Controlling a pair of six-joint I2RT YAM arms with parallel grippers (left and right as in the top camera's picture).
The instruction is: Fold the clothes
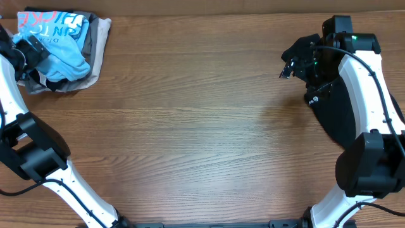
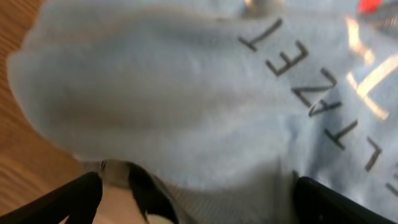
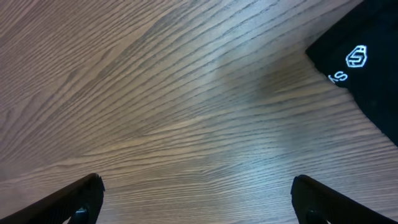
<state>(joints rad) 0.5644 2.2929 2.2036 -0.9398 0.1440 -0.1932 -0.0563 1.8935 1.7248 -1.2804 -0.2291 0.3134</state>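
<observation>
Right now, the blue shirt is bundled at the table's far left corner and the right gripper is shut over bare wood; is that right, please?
No: the right gripper is open over bare wood, as the right wrist view shows.

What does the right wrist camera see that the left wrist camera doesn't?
Only the right wrist view: a black garment with a little white round logo, upper right. Only the left wrist view: a light blue T-shirt with dark letters, filling most of the picture. Both: the wooden table, plus the right end effector and left end effector, each open.
</observation>
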